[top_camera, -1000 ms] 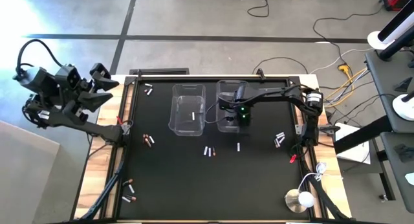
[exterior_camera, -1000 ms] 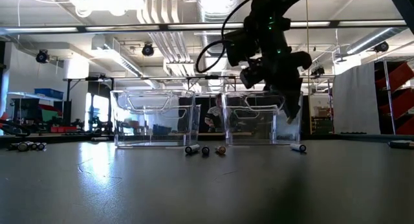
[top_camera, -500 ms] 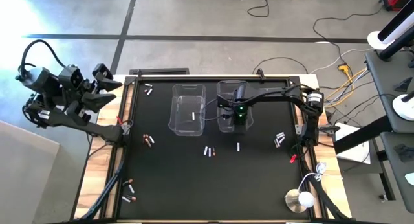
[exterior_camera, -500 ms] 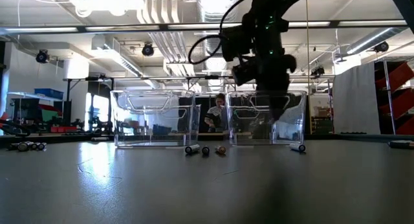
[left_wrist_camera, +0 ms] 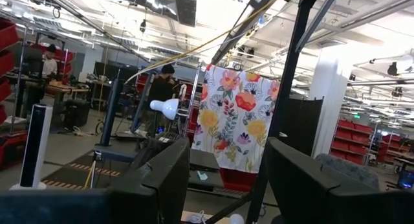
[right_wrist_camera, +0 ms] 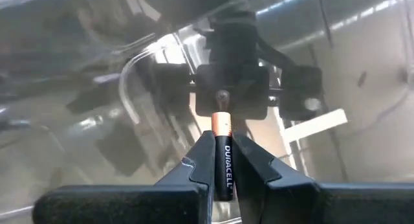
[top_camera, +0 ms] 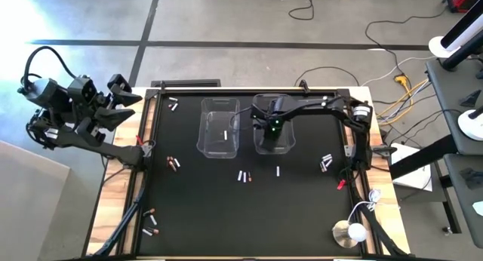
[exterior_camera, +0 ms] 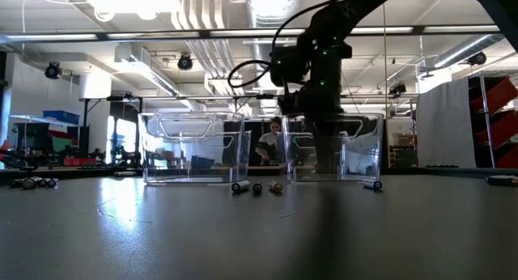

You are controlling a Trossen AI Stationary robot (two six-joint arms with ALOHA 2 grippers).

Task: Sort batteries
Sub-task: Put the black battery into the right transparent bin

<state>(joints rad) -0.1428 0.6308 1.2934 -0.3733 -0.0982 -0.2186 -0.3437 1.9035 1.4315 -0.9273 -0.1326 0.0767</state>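
My right gripper (right_wrist_camera: 223, 160), clamped on 1 dark copper-ended cylindrical battery (right_wrist_camera: 222, 153), over right clear plastic bin (top_camera: 273, 144); left clear plastic bin (top_camera: 219, 145): 1 silvery-white battery (top_camera: 225, 134).

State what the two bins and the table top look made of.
Left bin and right bin: clear, glossy, probably hard plastic; the room shows through their walls in the low view. Table top: a black, matte sheet, perhaps rubber or laminate, set in a light wood-grained edge.
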